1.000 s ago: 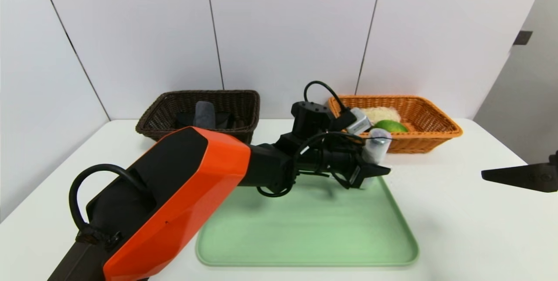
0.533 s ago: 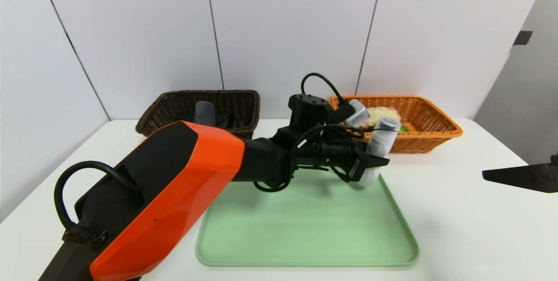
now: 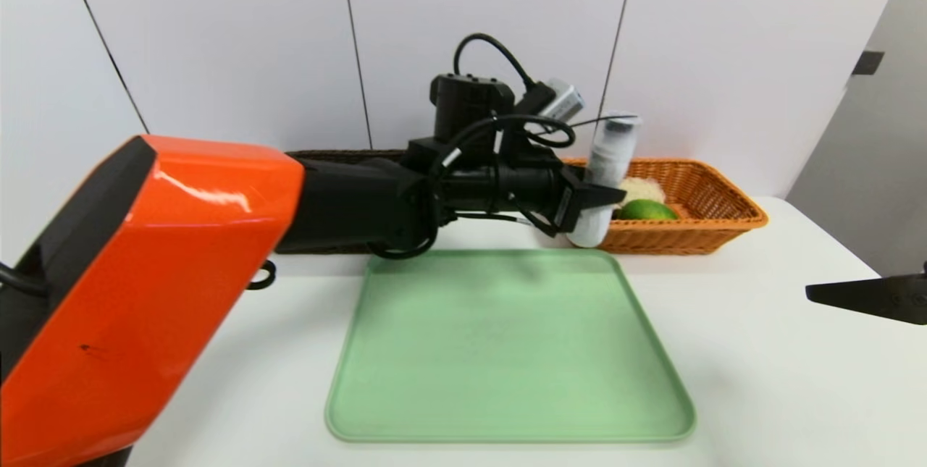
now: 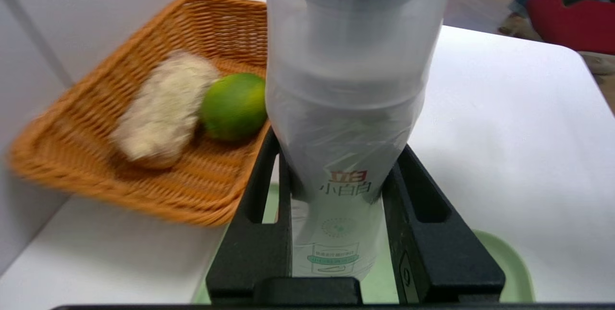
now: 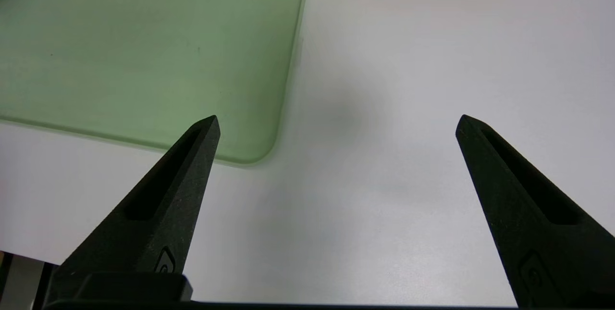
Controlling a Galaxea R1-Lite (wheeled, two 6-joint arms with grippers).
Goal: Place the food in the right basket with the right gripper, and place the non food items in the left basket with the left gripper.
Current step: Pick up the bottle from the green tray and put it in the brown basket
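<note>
My left gripper [image 3: 597, 199] is shut on a white plastic-wrapped bottle [image 3: 607, 163] and holds it nearly upright in the air, in front of the orange basket [image 3: 724, 195]. In the left wrist view the bottle [image 4: 346, 108] fills the gap between both black fingers [image 4: 262, 194]. The orange basket [image 4: 144, 175] holds a green lime [image 3: 647, 209] and a pale rough lump [image 3: 641, 188]; the wrist view shows the lime [image 4: 234, 105] beside the lump [image 4: 161, 108]. The dark brown basket [image 3: 340, 156] is almost hidden behind my left arm. My right gripper [image 5: 336, 122] stands open over bare table at the right.
A light green tray [image 3: 507, 351] lies bare in the middle of the white table, its corner showing in the right wrist view as the tray [image 5: 144, 50]. The right gripper [image 3: 865, 297] shows at the right edge of the head view. A white wall stands behind both baskets.
My left gripper has lifted the bottle well up from the tray's far right corner and drawn slightly left. The right arm has stayed put.
</note>
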